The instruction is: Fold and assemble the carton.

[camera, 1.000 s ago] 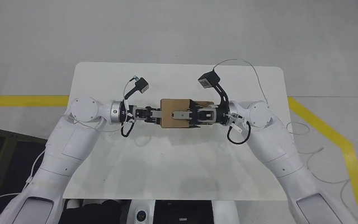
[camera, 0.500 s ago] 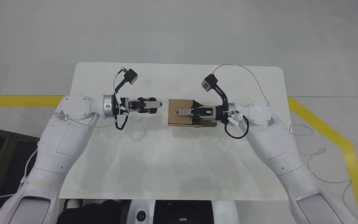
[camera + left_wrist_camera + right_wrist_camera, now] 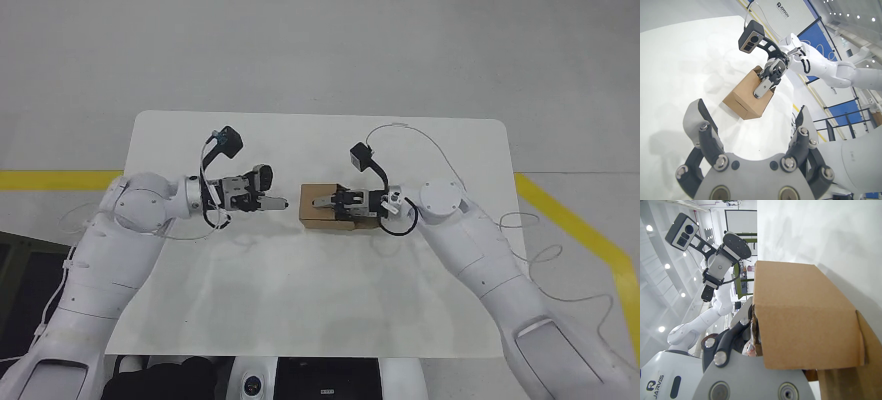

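Observation:
A brown carton [image 3: 330,212] is held on its side above the middle of the white table [image 3: 300,300], closed end toward the left arm. My right gripper [image 3: 322,201] is shut on the carton's upper wall, one finger [image 3: 762,89] flat on the outside and the other hidden inside the open end. In the right wrist view the carton [image 3: 800,323] is pressed against the gripper. My left gripper [image 3: 272,203] hangs a short way left of the carton, apart from it. Its fingers [image 3: 702,113] are spread open with nothing between them, pointing at the carton [image 3: 743,98].
Loose flaps [image 3: 866,347] stand out at the carton's open end by the right wrist. Bare table surface lies in front of and behind the carton. A yellow floor line [image 3: 50,180] runs past both sides of the table.
The left gripper came off the carton's closed end, drew back to the left and stands open. The right gripper has shifted the carton a little to the right, still holding it.

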{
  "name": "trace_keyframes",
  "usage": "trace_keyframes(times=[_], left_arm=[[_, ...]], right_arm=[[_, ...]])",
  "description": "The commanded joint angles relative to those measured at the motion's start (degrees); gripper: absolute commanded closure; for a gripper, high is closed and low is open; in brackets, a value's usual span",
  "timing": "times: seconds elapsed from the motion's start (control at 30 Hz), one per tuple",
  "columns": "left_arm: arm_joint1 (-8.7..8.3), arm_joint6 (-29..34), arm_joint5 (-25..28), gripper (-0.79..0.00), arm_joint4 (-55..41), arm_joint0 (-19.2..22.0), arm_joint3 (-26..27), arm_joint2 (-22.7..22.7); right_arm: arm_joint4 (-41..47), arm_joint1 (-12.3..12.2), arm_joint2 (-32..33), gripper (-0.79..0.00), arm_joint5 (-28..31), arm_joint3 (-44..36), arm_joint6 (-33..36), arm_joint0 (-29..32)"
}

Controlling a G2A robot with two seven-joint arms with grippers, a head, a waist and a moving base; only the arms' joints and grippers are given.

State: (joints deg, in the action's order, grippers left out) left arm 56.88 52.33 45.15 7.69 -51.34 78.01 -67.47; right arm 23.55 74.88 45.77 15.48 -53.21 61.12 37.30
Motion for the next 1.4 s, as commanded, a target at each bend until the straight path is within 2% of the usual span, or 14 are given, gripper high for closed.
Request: trace_keyframes(times=[0.0,0.03,0.1,0.13,0.23,0.47,0.6,0.73,0.93,1.1,1.17,1.2,1.23,1.37], left_arm=[[0.13,-3.6,4.3,-0.785,5.7,0.1,-0.4,0.4],[0.18,-5.5,6.8,-0.785,8.7,0.3,-0.6,0.3],[0.38,-9.9,11.1,-0.785,16.1,0.4,-1.4,0.3],[0.55,-12.4,12.8,-0.785,18.9,0.4,-1.7,0.4],[0.98,-20.8,12.9,-0.785,30.8,0.3,-0.3,1.3],[1.07,-44.5,12.9,-0.785,56.6,0.5,0.5,5.9],[1.02,-58.5,12.9,-0.785,69.9,1.9,-2.1,8.4],[1.79,-66.7,11.6,-0.785,77.1,4.2,-6.5,11.6],[3.35,-71.2,11.7,-0.785,79.5,7.6,-11.7,15.9],[4.67,-68.4,12.9,-0.785,75.9,9.7,-15.2,18.1],[5.20,-66.8,12.9,-0.785,74.0,10.4,-16.2,18.7],[5.44,-66.3,12.9,-0.785,73.1,10.6,-16.5,19.0],[5.66,-65.7,12.9,-0.785,72.3,10.8,-16.6,19.2],[6.21,-64.0,12.6,-0.785,70.3,11.2,-16.8,19.7]], right_arm=[[-0.1,0.4,-0.6,-0.006,0.1,1.5,-0.1,-0.6],[-0.2,0.7,-1.0,-0.028,0.1,2.3,0.0,-0.8],[-0.1,1.2,-1.6,-0.135,0.2,3.7,0.0,-1.3],[-0.1,1.4,-1.8,-0.151,0.3,4.4,0.0,-1.5],[0.2,2.0,-2.3,-0.166,0.7,6.0,0.1,-2.1],[1.3,2.5,-1.7,-0.314,2.4,7.4,2.0,-2.7],[1.1,2.0,-0.4,-0.348,2.6,6.5,3.3,-2.3],[0.4,1.3,1.1,-0.360,2.5,5.1,3.9,-1.3],[-1.4,-0.5,4.6,-0.363,1.9,0.6,4.4,1.2],[-4.6,-2.7,8.5,-0.354,-0.8,-6.2,5.0,4.7],[-6.0,-3.6,10.2,-0.237,-2.3,-9.2,5.2,6.5],[-6.7,-4.1,11.1,-0.034,-3.1,-10.5,5.4,7.4],[-7.3,-4.5,12.0,0.000,-3.9,-11.9,5.5,8.4],[-10.4,-6.2,15.7,0.000,-7.0,-17.4,5.0,12.3]])
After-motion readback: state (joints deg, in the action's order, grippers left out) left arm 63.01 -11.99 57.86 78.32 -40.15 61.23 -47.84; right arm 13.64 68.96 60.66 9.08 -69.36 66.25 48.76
